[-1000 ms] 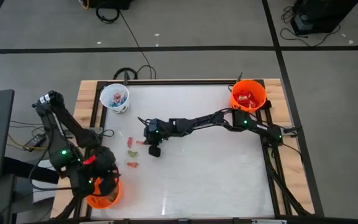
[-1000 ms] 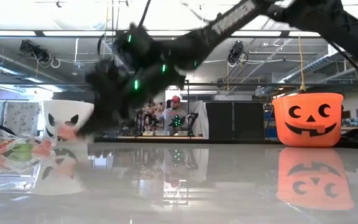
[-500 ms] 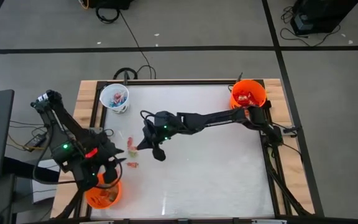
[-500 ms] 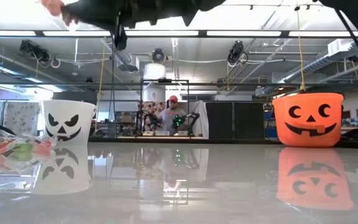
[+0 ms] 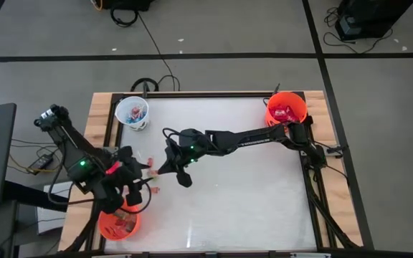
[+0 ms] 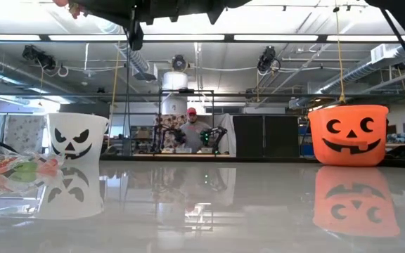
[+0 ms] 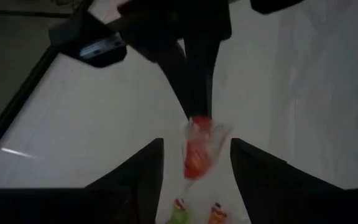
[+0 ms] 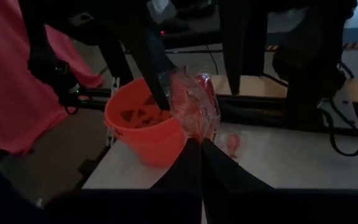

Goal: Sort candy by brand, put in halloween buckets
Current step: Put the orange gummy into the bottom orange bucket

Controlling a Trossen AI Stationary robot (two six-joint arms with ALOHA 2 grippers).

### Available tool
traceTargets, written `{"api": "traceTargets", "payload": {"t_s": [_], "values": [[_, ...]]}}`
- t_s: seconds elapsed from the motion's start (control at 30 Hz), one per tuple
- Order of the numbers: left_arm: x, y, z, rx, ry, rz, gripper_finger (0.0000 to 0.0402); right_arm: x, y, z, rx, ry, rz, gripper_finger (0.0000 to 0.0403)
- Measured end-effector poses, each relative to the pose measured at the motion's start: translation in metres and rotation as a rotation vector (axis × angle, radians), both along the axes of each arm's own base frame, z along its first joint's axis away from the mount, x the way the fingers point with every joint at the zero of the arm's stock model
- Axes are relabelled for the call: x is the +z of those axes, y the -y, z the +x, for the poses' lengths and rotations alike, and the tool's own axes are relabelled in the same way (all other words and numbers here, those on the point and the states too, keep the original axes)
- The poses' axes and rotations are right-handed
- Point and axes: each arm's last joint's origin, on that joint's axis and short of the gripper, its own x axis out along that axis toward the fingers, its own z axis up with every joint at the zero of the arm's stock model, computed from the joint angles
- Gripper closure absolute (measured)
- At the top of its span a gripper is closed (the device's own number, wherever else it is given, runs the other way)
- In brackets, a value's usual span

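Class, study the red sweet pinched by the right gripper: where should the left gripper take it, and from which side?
Probably the free body of the red sweet, away from the right gripper, whose shut fingers pinch only one edge. Come from the opposite side; the left gripper has its open fingers either side of it.

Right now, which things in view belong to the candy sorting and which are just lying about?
Part of the job:
- white bucket
- far orange bucket
- near orange bucket
- loose candy on the table
- red wrapped candy pinched in the shut right gripper
- left gripper, open either side of it

Just lying about:
- cables on the floor
- person in the room behind
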Motion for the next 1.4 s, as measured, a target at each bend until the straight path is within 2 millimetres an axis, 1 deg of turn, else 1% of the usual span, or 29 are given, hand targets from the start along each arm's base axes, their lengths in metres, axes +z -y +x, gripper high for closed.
{"api": "traceTargets", "payload": {"t_s": [0.1, 0.2, 0.4, 0.53, 0.6, 0.7, 0.83, 0.97, 1.03, 1.1, 1.2, 1.3, 1.4], "values": [[0.001, -0.003, 0.005, -0.004, 0.001, 0.016, 0.0212, 0.0, 0.001, 0.0, 0.007, -0.003, 0.004, 0.0402], [0.0, -0.006, 0.008, -0.001, -0.022, 0.011, 0.0234, 0.0, 0.002, 0.0, 0.005, -0.001, 0.004, 0.0402], [-0.001, -0.011, 0.012, 0.0, -0.079, -0.036, 0.0315, 0.0, 0.004, 0.0, 0.001, -0.001, 0.004, 0.0402], [-0.001, -0.012, 0.014, 0.006, -0.078, -0.055, 0.037, -0.001, 0.005, 0.0, 0.002, -0.004, 0.004, 0.0402], [-0.001, -0.012, 0.015, 0.01, -0.074, -0.065, 0.0385, -0.001, 0.005, 0.0, 0.005, -0.004, 0.006, 0.0402], [0.002, -0.012, 0.015, 0.013, -0.082, -0.098, 0.0385, -0.001, 0.006, 0.0, -0.01, -0.018, 0.033, 0.0389], [0.014, -0.014, 0.013, 0.038, -0.106, -0.184, 0.0379, 0.0, 0.013, 0.001, -0.045, -0.04, 0.089, 0.0344], [0.03, -0.015, 0.004, 0.0, -0.222, -0.328, 0.0384, -0.001, 0.024, 0.001, -0.115, -0.05, 0.091, 0.0294], [0.035, -0.014, 0.0, -0.038, -0.295, -0.398, 0.0384, -0.001, 0.031, 0.001, -0.169, -0.056, 0.099, 0.0274], [0.035, -0.011, -0.005, -0.07, -0.367, -0.445, 0.0384, -0.001, 0.04, 0.002, -0.214, -0.066, 0.123, 0.0257], [0.031, -0.006, -0.012, -0.085, -0.458, -0.481, 0.0385, -0.002, 0.051, 0.001, -0.24, -0.077, 0.15, 0.0243], [0.022, 0.001, -0.019, -0.087, -0.522, -0.503, 0.0385, -0.002, 0.06, 0.0, -0.254, -0.088, 0.181, 0.0239], [0.012, 0.01, -0.027, -0.071, -0.562, -0.513, 0.0385, -0.002, 0.064, 0.0, -0.254, -0.104, 0.209, 0.0239]]}}
